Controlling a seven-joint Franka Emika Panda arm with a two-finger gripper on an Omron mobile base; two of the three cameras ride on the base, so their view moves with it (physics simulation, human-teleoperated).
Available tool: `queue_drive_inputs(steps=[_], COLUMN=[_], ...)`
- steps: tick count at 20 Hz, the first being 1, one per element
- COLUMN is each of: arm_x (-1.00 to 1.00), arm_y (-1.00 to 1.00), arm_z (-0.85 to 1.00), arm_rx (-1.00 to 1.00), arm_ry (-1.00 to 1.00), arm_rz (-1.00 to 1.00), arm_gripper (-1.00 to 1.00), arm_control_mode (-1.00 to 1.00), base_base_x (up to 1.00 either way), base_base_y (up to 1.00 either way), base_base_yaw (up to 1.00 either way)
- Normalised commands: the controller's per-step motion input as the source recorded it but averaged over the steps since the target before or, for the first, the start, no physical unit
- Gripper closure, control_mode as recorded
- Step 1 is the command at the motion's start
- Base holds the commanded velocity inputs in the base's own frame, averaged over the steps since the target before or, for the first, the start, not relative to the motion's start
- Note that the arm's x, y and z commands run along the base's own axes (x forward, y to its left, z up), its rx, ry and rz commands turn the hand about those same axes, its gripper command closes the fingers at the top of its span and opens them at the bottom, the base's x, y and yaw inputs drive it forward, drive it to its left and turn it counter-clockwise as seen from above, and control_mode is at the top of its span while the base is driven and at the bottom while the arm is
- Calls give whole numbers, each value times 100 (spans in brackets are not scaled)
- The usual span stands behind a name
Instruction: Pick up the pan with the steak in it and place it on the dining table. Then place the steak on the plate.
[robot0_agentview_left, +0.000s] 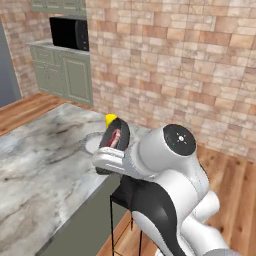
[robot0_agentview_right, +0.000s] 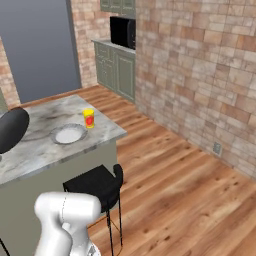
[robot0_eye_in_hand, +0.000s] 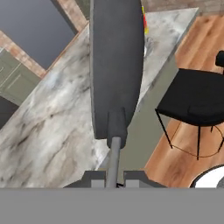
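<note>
My gripper (robot0_eye_in_hand: 114, 178) is clamped on the handle (robot0_eye_in_hand: 114, 155) of the pan (robot0_eye_in_hand: 114, 65), carrying it in the air over the near edge of the table (robot0_eye_in_hand: 52, 127). The pan is tipped steeply on edge, its dark underside toward my hand camera. In the left base view the steak (robot0_agentview_left: 115, 138) shows as a red strip against the pan's inner face, so I judge it sits inside, though how securely I cannot tell. I am in the first step: the pan is not yet set down. Next I should level it and lower it onto bare marble short of the plate (robot0_agentview_right: 69, 134). Beyond the plate stands a yellow cup (robot0_agentview_right: 88, 118). My arm hides much of the pan in the left view; the right view cuts it at the frame edge.
</note>
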Motion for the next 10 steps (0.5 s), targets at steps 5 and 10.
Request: queue_drive_inputs(steps=[5, 10], arm_x=[46, 25], arm_y=[30, 2], arm_z=[-8, -2], arm_rx=[12, 15], arm_ry=[6, 8], arm_rz=[10, 17], arm_gripper=[100, 100], arm_control_mode=[-100, -100], base_base_x=[0, 0], base_base_y=[0, 0], base_base_yaw=[0, 0])
